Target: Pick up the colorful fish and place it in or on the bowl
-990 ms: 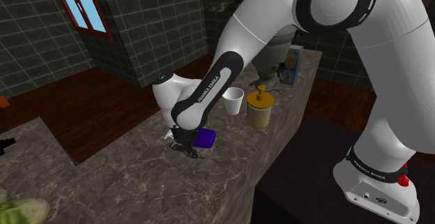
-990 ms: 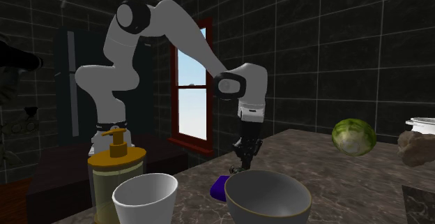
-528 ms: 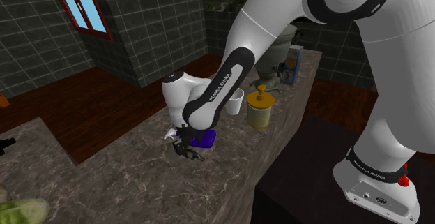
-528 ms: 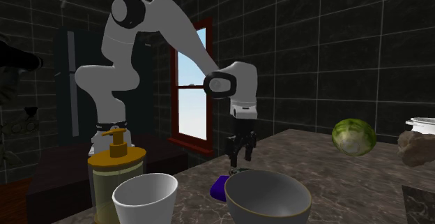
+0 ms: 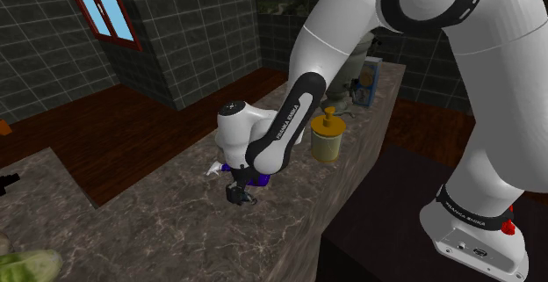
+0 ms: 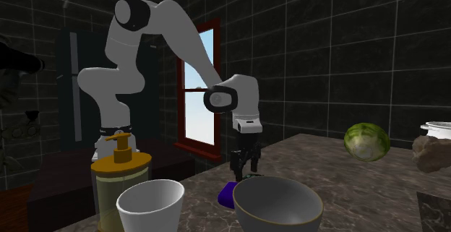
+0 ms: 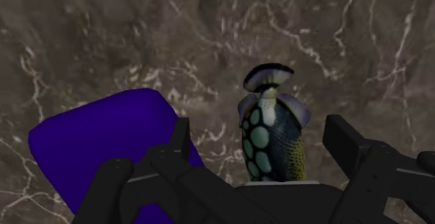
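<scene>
The colorful fish (image 7: 272,142), dark with pale spots and a yellowish belly, lies on the marble counter (image 7: 334,41). My black gripper (image 7: 263,135) is open, one finger on each side of the fish and neither touching it. A purple spray bottle (image 7: 97,146) lies right beside the fish, next to one finger. In the shoulder view the gripper (image 5: 239,197) points down at the counter just in front of the purple spray bottle (image 5: 255,179). The grey bowl (image 6: 254,216) stands near the camera in the second exterior view, with the gripper (image 6: 242,171) just behind its rim.
A yellow soap dispenser (image 5: 327,136) stands close behind the arm, a carton (image 5: 370,82) farther back. A white cup (image 6: 150,205) sits beside the bowl. A green round vegetable (image 6: 366,142) lies farther along the counter. The counter's edge drops to dark floor (image 5: 132,131).
The fingers have gone from shut to open. The hand has shifted toward the shoulder view's right and sunk lower over the counter.
</scene>
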`<action>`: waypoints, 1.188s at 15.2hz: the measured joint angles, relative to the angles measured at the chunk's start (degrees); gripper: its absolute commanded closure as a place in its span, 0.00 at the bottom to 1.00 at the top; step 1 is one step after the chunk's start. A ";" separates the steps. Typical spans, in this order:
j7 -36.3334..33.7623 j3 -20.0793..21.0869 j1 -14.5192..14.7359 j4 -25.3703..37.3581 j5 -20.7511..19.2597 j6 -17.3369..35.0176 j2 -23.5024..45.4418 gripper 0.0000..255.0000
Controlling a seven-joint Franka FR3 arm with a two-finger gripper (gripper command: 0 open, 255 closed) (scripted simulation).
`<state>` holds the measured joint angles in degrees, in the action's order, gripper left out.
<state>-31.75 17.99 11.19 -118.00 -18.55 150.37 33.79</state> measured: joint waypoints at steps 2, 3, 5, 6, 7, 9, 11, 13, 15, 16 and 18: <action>-0.20 -0.22 0.29 0.32 -0.28 0.39 0.61 0.00; -0.21 -0.27 0.31 0.35 -0.34 0.51 0.69 0.00; -0.24 -0.29 0.33 0.36 -0.37 0.57 0.73 0.00; -0.23 -0.29 0.32 0.37 -0.37 0.56 0.74 0.00; -0.24 -0.29 0.33 0.39 -0.37 0.55 0.75 0.00; -0.26 -0.27 0.36 0.36 -0.39 0.59 0.74 1.00; -0.24 -0.34 0.31 0.29 -0.40 0.59 0.82 1.00; -0.23 -0.36 0.29 0.26 -0.40 0.59 0.83 1.00; -0.23 -0.36 0.28 0.25 -0.40 0.59 0.83 1.00; -0.23 -0.36 0.28 0.25 -0.40 0.59 0.83 1.00; -0.24 -0.37 0.29 0.29 -0.40 0.58 0.85 1.00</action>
<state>-32.00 17.62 11.48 -117.71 -18.95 150.95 34.65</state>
